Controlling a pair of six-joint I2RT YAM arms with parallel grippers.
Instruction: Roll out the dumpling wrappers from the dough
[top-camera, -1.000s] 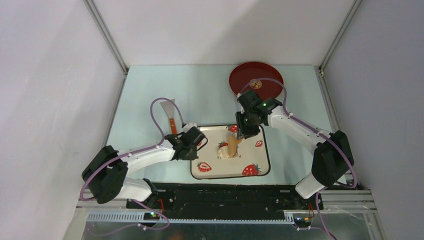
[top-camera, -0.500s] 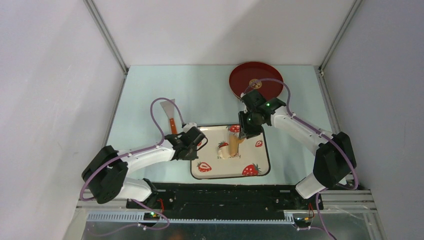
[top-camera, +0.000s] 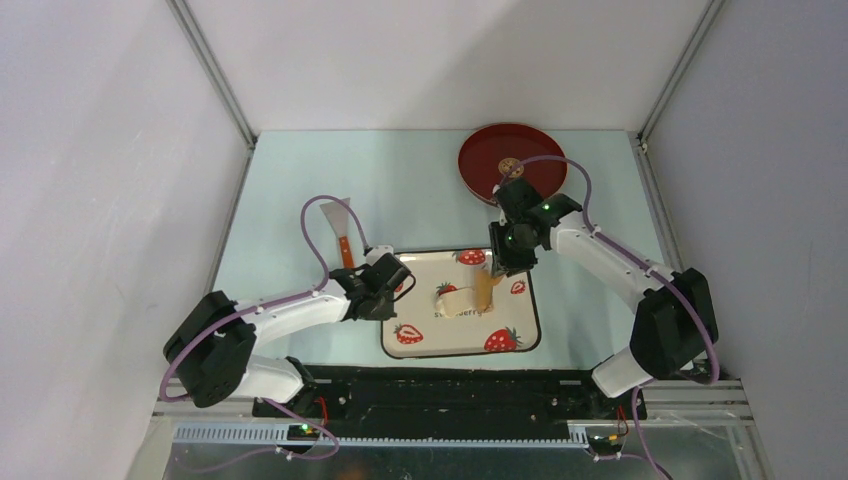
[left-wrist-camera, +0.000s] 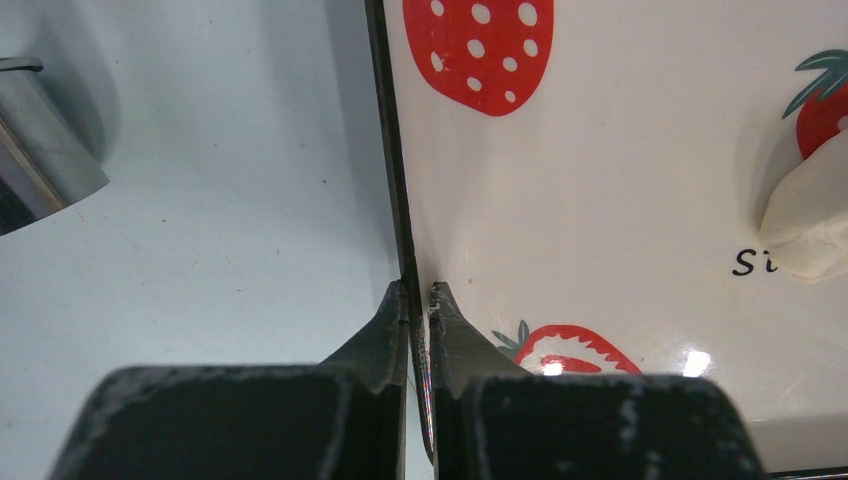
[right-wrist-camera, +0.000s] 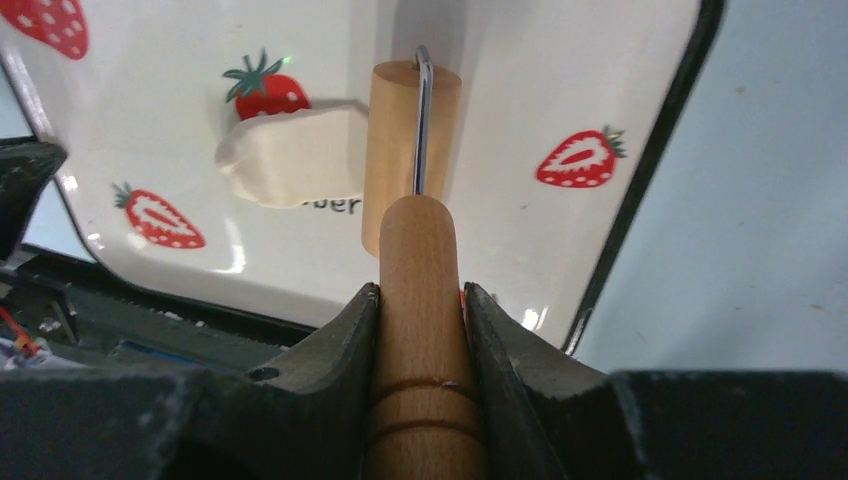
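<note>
A strawberry-patterned plate (top-camera: 450, 335) is being shown at the near middle of the pale blue table (top-camera: 400, 190). A wooden roller (top-camera: 487, 290) is being held tilted over its right half. A red tray (top-camera: 490, 145) is being seen far right, and a scraper (top-camera: 340, 232) is lying left of the plate.

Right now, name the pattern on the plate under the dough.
The plate is white with red strawberries, dark rim; clearest in the left wrist view.
</note>
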